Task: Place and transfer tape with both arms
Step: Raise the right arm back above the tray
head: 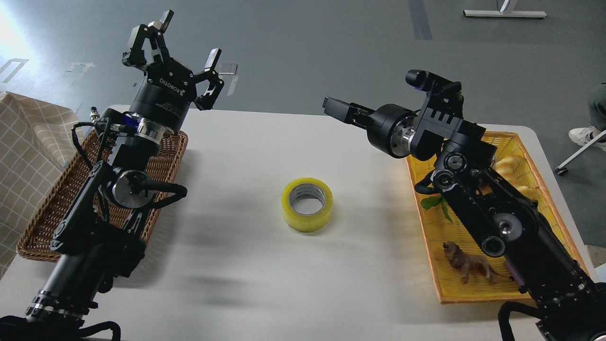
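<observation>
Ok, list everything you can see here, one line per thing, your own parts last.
tape: one roll, translucent yellow with a grey-white core, lying flat at the middle of the table, touched by neither gripper
table: one, white, under everything
wicker basket: one, brown, at the left edge of the table, partly behind the left arm
yellow tray: one, yellow with an orange rim, at the right side of the table
toy lion: one, brown, in the near part of the tray
green leaf: one, green, in the tray beside the right arm
pale yellow twisted bread: one, far part of the tray, partly hidden
checked cloth: one, beige, far left
left gripper: one, black, raised, open
right gripper: one, black, seen from the side, pointing left above the table
</observation>
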You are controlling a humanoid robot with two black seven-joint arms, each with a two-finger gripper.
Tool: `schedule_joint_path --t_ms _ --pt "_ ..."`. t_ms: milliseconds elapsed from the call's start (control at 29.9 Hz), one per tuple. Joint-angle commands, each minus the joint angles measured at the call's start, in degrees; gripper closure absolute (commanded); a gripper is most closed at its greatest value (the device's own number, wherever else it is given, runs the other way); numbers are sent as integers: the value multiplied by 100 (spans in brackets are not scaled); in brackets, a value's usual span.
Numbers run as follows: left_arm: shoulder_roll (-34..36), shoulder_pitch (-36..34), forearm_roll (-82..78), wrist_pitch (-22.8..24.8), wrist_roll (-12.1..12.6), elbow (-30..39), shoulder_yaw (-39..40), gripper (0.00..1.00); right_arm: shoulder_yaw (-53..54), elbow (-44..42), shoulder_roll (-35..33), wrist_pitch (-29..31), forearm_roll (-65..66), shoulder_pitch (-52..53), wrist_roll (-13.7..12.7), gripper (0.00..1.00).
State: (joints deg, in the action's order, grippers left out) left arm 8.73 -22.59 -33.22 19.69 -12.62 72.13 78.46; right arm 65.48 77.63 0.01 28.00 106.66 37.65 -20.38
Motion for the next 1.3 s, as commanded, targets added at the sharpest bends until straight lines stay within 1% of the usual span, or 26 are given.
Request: schedule_joint_path --t_ms 0,33,67,167,234,267,301,435,535,602,669,802,903,1003,1270 --pt "-29 9 17 -9 -39 -6 2 2 735 636 -53 0 -284 -441 16 1" --pt "-3 9 17 0 -30 3 -24 2 938 856 -106 0 -591 -555 16 1" --pt "-3 9 17 0 -30 3 -24 2 940 859 -106 0 -594 -557 16 1" --pt "6 0 17 0 5 -6 -15 2 1256 999 -211 0 -1865 -618 16 0" --pt "23 0 8 18 22 11 -85 2 1580 1008 -308 0 -3014 -758 16 0" --pt "41 0 0 26 31 29 -103 2 1642 1008 -317 0 -3246 -793 7 0" --pt "41 0 0 70 31 38 -112 2 1704 1008 -317 0 -3457 -803 16 0" --pt "172 0 0 517 -12 38 -86 2 2265 991 -291 0 -4607 -820 16 0" --pt "129 0 8 624 -48 38 2 2 2512 990 -186 0 -5162 -829 16 0" --pt "94 0 8 624 -92 47 20 2 2775 1025 -1 0 -5452 -846 16 0" --pt "76 0 26 546 -214 47 11 2 3048 1052 -1 0 -5551 -829 16 0" --pt "41 17 70 440 -197 55 -85 2 3277 1025 -1 0 -5612 -838 34 0" --pt "-56 44 70 431 -206 143 -77 2 3418 1026 -1 0 -5972 -855 34 0" --pt "-135 26 79 562 -197 248 -16 2 3462 955 -1 0 -6175 -829 42 0" --pt "-161 -62 70 563 -232 293 -24 2 3384 727 -1 0 -6157 -803 51 0"
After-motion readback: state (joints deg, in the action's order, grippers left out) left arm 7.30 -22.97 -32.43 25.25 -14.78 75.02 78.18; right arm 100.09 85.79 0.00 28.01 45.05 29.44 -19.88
